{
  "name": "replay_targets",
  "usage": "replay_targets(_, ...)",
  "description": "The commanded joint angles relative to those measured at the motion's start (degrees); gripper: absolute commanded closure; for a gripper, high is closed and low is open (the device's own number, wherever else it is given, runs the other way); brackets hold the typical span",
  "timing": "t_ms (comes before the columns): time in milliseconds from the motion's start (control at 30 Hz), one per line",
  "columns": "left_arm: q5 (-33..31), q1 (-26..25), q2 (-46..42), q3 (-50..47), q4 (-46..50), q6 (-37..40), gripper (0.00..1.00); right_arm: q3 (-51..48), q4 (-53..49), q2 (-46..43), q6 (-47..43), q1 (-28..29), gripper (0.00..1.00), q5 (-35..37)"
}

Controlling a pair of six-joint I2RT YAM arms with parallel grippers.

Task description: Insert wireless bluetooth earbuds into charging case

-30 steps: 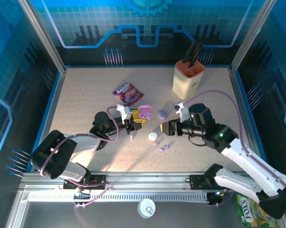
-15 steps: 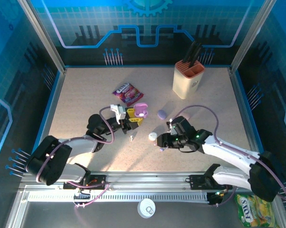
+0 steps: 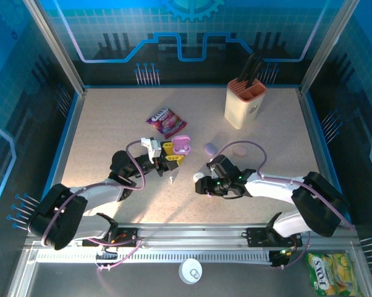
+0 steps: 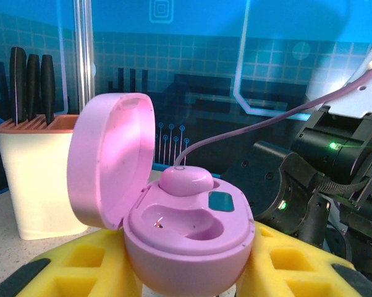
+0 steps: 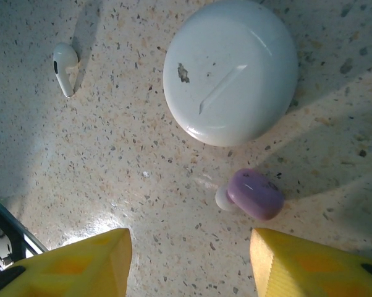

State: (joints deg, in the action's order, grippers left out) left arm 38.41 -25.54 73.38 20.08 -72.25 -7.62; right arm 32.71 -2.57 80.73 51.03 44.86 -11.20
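Pink case (image 4: 186,247) glossy plastic, tabletop (image 5: 143,204) matt, speckled, white case (image 5: 230,71) smooth

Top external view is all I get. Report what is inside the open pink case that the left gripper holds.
Observer: In the left wrist view the pink case, clamped in the left gripper, has one pink earbud seated at the back; its front socket is empty.
Operator: Now describe what lies under the right gripper.
Observer: A lilac earbud lies on the table just beyond the right gripper, whose jaws stand open and hold nothing.
Operator: Report the white items.
Observer: The white case is closed; a white earbud lies apart from it.
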Motion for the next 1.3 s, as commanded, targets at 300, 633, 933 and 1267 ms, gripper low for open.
replay_targets(300,-0.2,0.3,-3.7,-1.0,2.0,-0.2,0.62,2.6,0.1,4.2,-3.2,-2.3,0.46,0.1)
replay_targets(633,-1.3,0.4,-6.4,-2.1,3.7,0.8,0.62,6.8,-1.0,7.4,-7.8,-4.5,0.46,-2.9)
replay_targets(933,-2.6,0.4,-7.7,-3.3,4.7,1.9,0.61,10.2,-1.7,11.1,-11.3,-4.5,0.47,-6.9)
replay_targets(1267,-3.2,0.5,-10.0,-3.8,7.5,3.1,0.61,19.3,-9.0,15.7,-17.2,-3.8,0.46,-2.9)
